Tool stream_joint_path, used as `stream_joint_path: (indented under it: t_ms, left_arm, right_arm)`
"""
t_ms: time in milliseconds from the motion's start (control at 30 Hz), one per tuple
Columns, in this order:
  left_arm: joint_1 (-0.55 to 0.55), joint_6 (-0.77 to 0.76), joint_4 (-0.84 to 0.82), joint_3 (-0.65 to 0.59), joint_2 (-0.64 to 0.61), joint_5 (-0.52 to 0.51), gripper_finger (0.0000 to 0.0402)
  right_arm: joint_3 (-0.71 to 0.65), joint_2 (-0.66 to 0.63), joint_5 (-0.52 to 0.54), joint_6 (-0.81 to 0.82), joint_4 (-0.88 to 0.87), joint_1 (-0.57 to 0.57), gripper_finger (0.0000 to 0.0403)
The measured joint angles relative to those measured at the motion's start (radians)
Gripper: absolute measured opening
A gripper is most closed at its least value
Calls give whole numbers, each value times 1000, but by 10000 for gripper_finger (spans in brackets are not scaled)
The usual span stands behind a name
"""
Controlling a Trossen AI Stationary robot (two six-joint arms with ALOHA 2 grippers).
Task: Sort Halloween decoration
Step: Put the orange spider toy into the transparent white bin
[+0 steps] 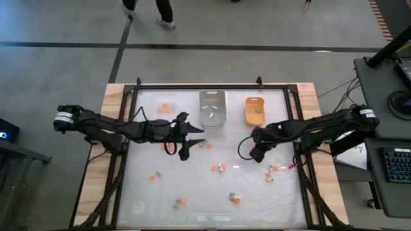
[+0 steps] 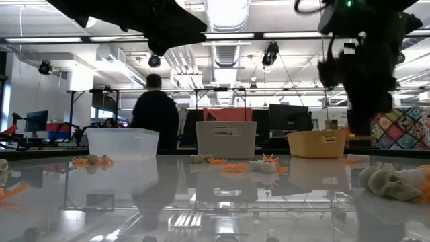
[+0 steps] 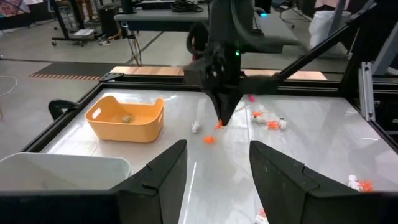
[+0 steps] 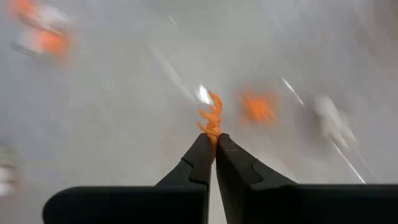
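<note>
Right hand (image 4: 213,142) is pinching an orange trinket (image 4: 213,118) by its tip only — it is risking slipping out above the bench (image 1: 192,186); left hand (image 3: 214,165) is idling, narrowly open, at 9 o'clock.

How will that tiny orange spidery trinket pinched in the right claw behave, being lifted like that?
Probably very light: the right gripper holds the orange trinket by one end with its fingertips only. Its thin, wavy limbs suggest soft plastic that may flex. With so narrow a pinch it could twist or slip out.
</note>
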Motion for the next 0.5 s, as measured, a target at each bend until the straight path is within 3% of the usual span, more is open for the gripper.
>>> stream_joint_path:
  t_ms: [233,400,500]
  left_arm:
    - [0,19,-3,0,-81,1,158]
    - [0,32,-42,0,-214,1,158]
    - [-1,29,-75,0,-285,1,158]
  right_arm:
    - [0,-5,60,-169,473,-3,9]
    - [3,92,63,-336,861,-40,9]
    - [51,166,64,-410,941,-80,9]
